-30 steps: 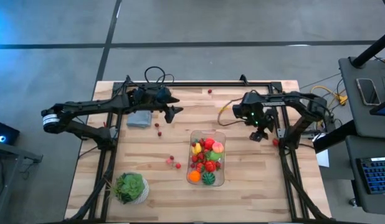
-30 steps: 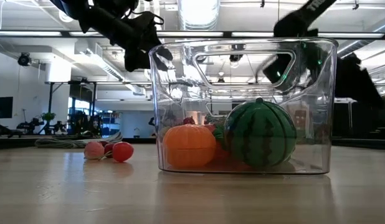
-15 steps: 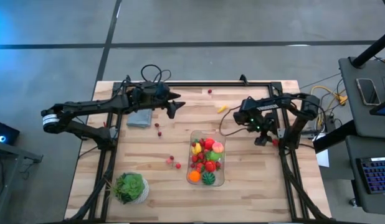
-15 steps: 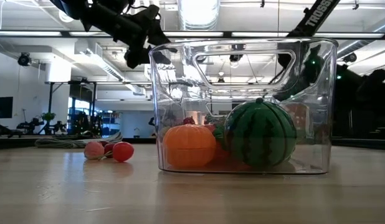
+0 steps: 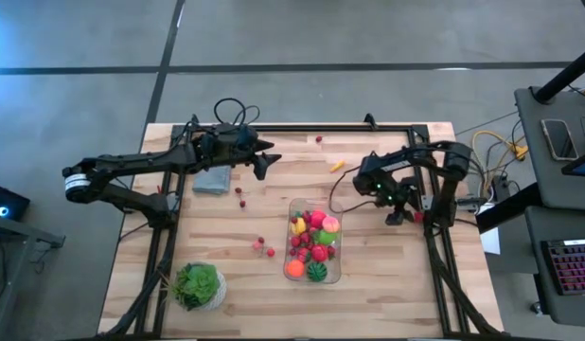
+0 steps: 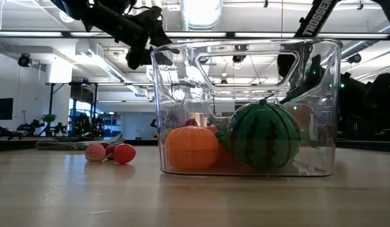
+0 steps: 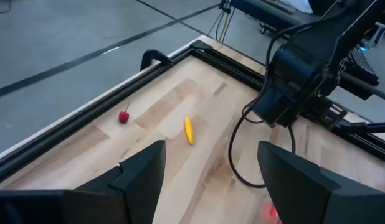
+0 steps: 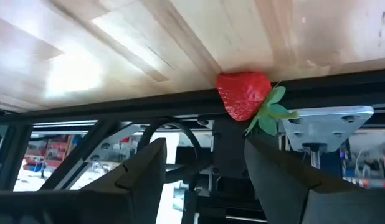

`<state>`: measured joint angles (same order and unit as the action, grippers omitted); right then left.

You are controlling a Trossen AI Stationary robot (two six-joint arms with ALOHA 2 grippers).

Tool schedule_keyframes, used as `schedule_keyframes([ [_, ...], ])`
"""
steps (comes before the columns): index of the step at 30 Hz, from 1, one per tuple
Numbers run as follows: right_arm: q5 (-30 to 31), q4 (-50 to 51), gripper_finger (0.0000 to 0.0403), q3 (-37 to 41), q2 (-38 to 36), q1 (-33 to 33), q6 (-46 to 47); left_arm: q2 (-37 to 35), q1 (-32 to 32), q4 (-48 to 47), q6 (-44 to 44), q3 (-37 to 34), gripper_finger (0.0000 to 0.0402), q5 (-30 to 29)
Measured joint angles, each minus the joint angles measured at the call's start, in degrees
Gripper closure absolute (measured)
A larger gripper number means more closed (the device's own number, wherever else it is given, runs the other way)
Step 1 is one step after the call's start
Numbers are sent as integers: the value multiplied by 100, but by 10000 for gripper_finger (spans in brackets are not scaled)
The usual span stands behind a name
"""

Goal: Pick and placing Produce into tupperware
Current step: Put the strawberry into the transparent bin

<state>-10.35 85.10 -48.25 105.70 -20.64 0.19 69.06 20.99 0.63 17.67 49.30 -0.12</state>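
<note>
The clear tupperware (image 5: 315,240) stands on the table's near middle, holding several produce pieces, among them a striped green ball (image 6: 264,135) and an orange piece (image 6: 192,148). A red strawberry (image 8: 242,93) lies against the black rail at the table's right edge (image 5: 417,216). My right gripper (image 5: 395,216) hangs open just left of it, with nothing between its fingers (image 8: 149,171). My left gripper (image 5: 262,163) is held above the far left of the table, open and empty (image 7: 208,177). A yellow piece (image 7: 189,130) and a red berry (image 7: 124,116) lie near the far edge.
Loose red berries (image 5: 240,195) (image 5: 264,248) lie left of the tupperware. A grey-blue folded cloth (image 5: 212,180) lies under the left arm, and a potted plant (image 5: 199,286) stands at the near left corner. A black frame rail (image 5: 311,128) runs along the table's far edge and sides.
My right gripper has sunk toward the table near the strawberry at the right edge, tipping and rolling as it went, and its arm has uncovered the yellow piece. My left gripper has rolled a little in place. Neither has opened or shut.
</note>
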Motion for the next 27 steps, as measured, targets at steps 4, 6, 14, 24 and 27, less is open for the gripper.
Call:
schedule_keyframes([
  [4, -9, -2, 193, 0, 327, 0, -2, -1, 0, -1, -2, 0, 162, 1],
  [6, -10, -2, 193, 0, 478, 0, -2, -8, -1, -3, -4, -1, 162, 2],
  [14, -8, 4, 193, -143, 788, 16, -168, -15, -1, -5, -9, -4, 162, 6],
  [24, 142, 12, 193, -157, 805, 39, -431, -17, -2, -7, -203, -4, 162, 13],
  [27, 141, 9, 193, -157, 936, 64, -431, -30, -1, -15, -195, -4, 162, 17],
])
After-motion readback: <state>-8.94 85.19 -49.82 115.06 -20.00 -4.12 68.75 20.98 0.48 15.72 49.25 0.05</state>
